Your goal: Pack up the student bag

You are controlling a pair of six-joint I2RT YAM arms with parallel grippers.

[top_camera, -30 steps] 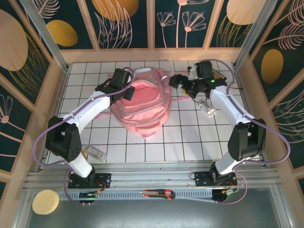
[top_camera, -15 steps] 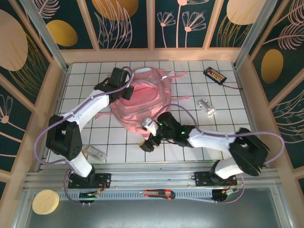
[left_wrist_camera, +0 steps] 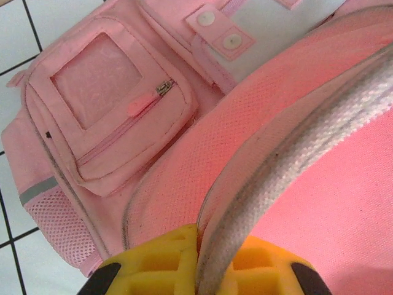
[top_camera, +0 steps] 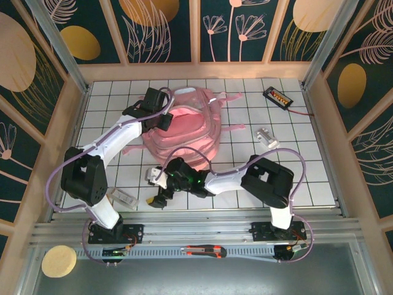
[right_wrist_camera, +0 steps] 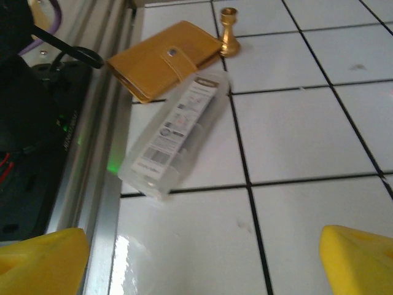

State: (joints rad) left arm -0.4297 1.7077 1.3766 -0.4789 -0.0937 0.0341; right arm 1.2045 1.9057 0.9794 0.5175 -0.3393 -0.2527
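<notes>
Student bag (top_camera: 190, 138) lies pink and slumped at the far middle of the tabletop (top_camera: 307, 160); left claw (left_wrist_camera: 198, 270) is pinched tight on the bag's piped opening rim. Right claw (right_wrist_camera: 199, 264) hangs spread wide and empty over the near-left tiles; a clear plastic case (right_wrist_camera: 175, 132) lies just ahead, a tan wallet (right_wrist_camera: 163, 58) just beside it.

Left gripper (top_camera: 164, 120) pinching student bag (top_camera: 184, 132); right gripper (right_wrist_camera: 201, 261) spread wide, arm stretched left.

Cloth, plastic and gloss
The large pink fabric backpack (left_wrist_camera: 202, 153) is matt woven cloth with fine mesh. The white tiled table (right_wrist_camera: 295, 129) is glossy, the clear plastic case (right_wrist_camera: 175, 132) carries a paper label, and the flat mustard wallet (right_wrist_camera: 163, 60) looks smooth.
</notes>
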